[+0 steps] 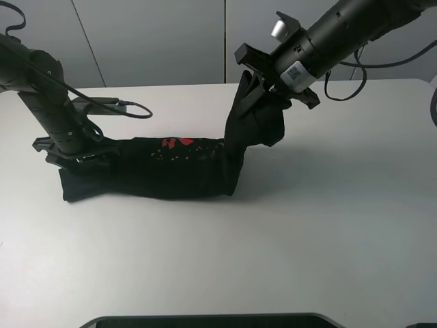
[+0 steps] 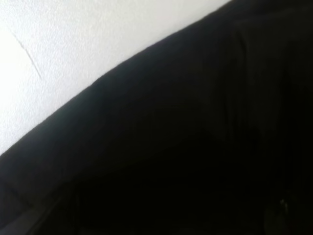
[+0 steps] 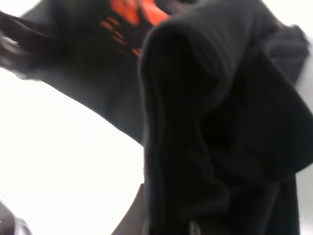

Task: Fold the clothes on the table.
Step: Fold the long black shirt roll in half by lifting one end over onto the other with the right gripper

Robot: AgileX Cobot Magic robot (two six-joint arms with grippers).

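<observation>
The black T-shirt point(image 1: 171, 171) lies on the white table point(image 1: 287, 239) as a long narrow band, with red print point(image 1: 179, 143) on top. My right gripper point(image 1: 254, 85) is shut on the shirt's right end and holds it up off the table, so the cloth hangs in bunched folds. The right wrist view shows these folds point(image 3: 220, 122) and the red print point(image 3: 137, 12). My left gripper point(image 1: 75, 158) sits low on the shirt's left end. Its fingers are hidden. The left wrist view shows only black cloth point(image 2: 195, 147) over the table point(image 2: 73, 49).
A black cable point(image 1: 130, 108) runs along the left arm. A dark object's edge point(image 1: 205, 321) shows at the table's front. Bare white tabletop lies in front of the shirt and to its right.
</observation>
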